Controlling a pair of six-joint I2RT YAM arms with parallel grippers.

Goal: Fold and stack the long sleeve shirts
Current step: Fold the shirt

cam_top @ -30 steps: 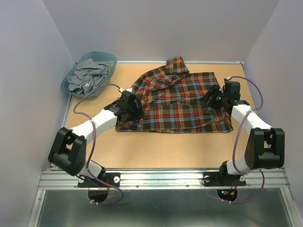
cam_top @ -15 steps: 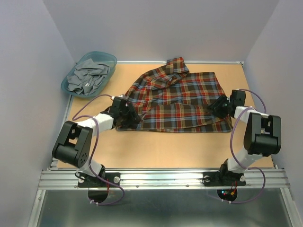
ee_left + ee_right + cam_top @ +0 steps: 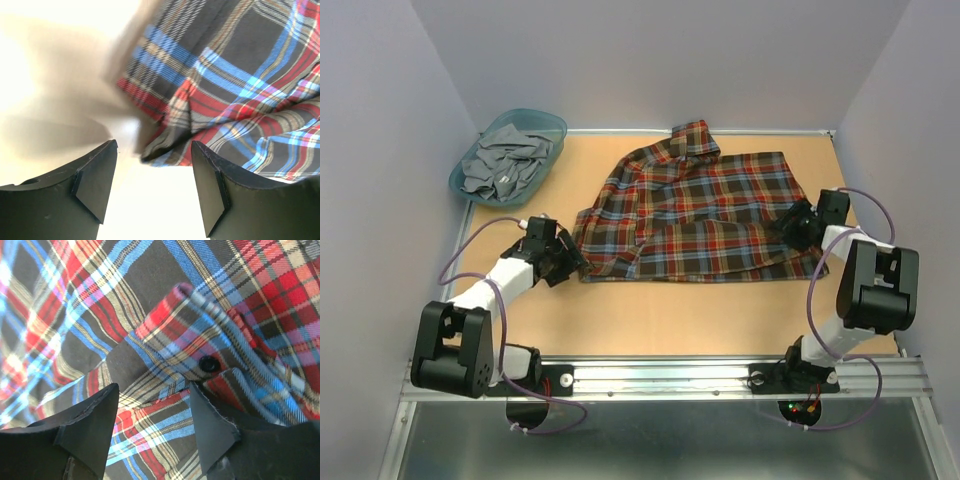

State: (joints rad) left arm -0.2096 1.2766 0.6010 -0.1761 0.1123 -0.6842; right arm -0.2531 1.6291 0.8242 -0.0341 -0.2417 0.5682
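Flannel shirt (image 3: 695,215): one, in red, brown, navy and yellow plaid, lying spread on the table (image 3: 670,320) towards its far middle, a sleeve end at the far edge.
Arms: two, one reaching to each side of the shirt.
Left gripper (image 3: 570,262): low on the table at the shirt's near-left corner.
Right gripper (image 3: 788,222): over the shirt's right edge.
Basket (image 3: 542,118): one, teal, at the far-left corner, well apart from the shirt.
Grey garments (image 3: 505,160): a crumpled heap in the basket; their number cannot be told.
Left wrist view only: left gripper (image 3: 155,185) with its two fingers (image 3: 97,180) spread wide and nothing between the pads; a blurred corner of plaid lies just ahead of the gap, with bare table to its left.
Right wrist view only: right gripper (image 3: 152,425) with both fingers (image 3: 87,420) parted above the cloth and no fold pinched that can be seen; a turned-up cuff (image 3: 190,335) with one black button (image 3: 208,363) lies just ahead of them.
Top view only: the whole outline of the shirt, the basket and both arms together.
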